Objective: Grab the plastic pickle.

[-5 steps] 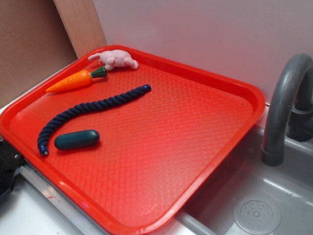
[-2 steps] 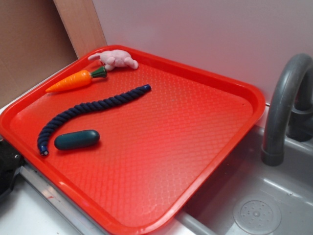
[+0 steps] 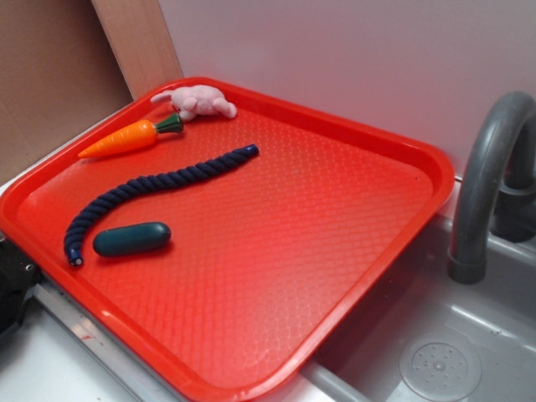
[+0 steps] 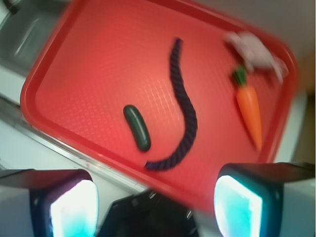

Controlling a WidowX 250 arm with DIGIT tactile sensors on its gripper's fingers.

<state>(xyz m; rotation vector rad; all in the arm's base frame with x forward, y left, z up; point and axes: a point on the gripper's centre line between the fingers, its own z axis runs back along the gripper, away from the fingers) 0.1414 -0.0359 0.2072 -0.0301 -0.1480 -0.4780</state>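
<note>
Approach phase: the claw [image 4: 155, 200] hangs well above the flat red plastic tray [image 3: 402, 151], its two pads spread wide and pinching nothing, the grasp not yet begun. The small dark teal-green capsule-shaped plastic pickle [image 3: 131, 239] lies flat on the tray's textured floor near the front-left rim, untouched. Just beside it — close to its left end but seemingly not touching — curls the tip of a long navy braided rope [image 3: 159, 188], which snakes off toward the tray's middle. Any descent, by this reading, calls for centring over the pickle and turning the pads across its short width, keeping clear of that rope end. Farther back lie an orange toy carrot with a green top [image 3: 126, 138] and a small pink plush toy [image 3: 199, 100], both well apart — no obstacle. A grey sink faucet [image 3: 486, 184] stands right of the tray.
</note>
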